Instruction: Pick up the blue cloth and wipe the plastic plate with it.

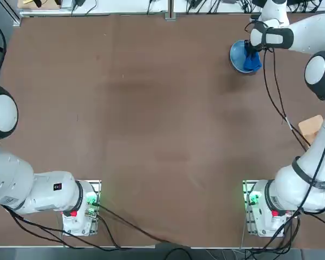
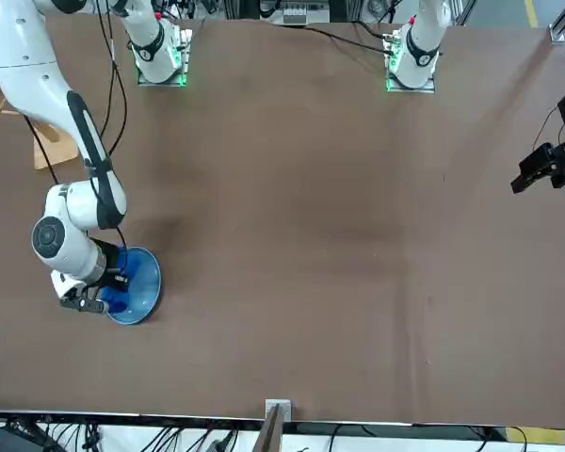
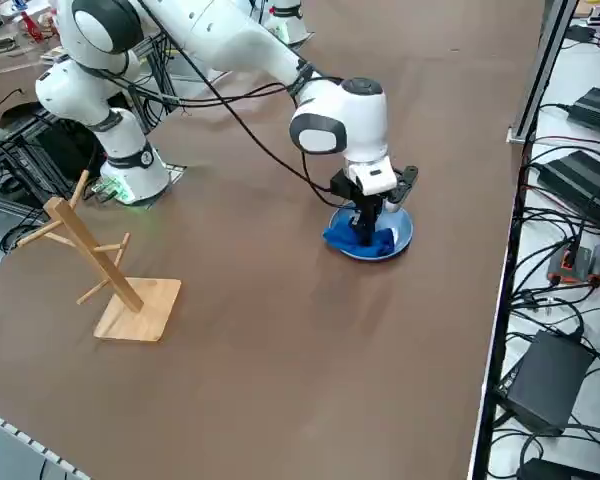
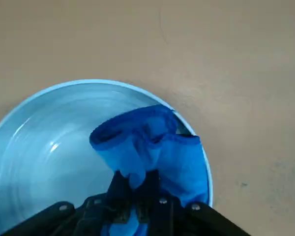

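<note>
Wiping step in hand, by the look of it: blue cloth already lifted and pressed down inside the plastic plate, at the upper right of the top view. Next, probably, sweeping across the bare half of the dish without dragging it along the table. Right gripper pinched tight on the cloth's bunched middle, fingers pressed together, inside the plate.

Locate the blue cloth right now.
The blue cloth is pinched in the right claw, bunched on the plastic plate against one side of its rim, at the table's far right corner in the top view.
</note>
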Robot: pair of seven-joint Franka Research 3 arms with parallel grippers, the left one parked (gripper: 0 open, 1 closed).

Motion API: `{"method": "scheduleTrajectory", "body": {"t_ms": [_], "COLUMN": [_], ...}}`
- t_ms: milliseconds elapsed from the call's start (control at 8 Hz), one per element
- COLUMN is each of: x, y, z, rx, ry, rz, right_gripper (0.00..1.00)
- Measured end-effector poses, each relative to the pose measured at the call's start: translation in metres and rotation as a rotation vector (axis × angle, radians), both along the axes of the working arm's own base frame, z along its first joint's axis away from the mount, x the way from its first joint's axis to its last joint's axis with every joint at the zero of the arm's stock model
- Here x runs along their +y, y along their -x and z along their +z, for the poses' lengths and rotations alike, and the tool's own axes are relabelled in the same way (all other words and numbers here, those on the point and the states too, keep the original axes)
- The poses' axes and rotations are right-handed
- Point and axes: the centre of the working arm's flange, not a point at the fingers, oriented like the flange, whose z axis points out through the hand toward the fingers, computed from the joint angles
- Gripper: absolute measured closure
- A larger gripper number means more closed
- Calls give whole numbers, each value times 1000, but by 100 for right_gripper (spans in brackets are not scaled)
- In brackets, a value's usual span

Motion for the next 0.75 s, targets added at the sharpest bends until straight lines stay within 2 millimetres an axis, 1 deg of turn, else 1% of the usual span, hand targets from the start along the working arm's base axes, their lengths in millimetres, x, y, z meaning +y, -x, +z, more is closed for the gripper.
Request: {"method": "scheduleTrajectory", "body": {"t_ms": [500, 750], "x": [2, 14], "y": [0, 0], "z": [0, -1], "rx": [1, 4], "ry": [-1, -3], "rz": [2, 10], "right_gripper": [93, 93]}}
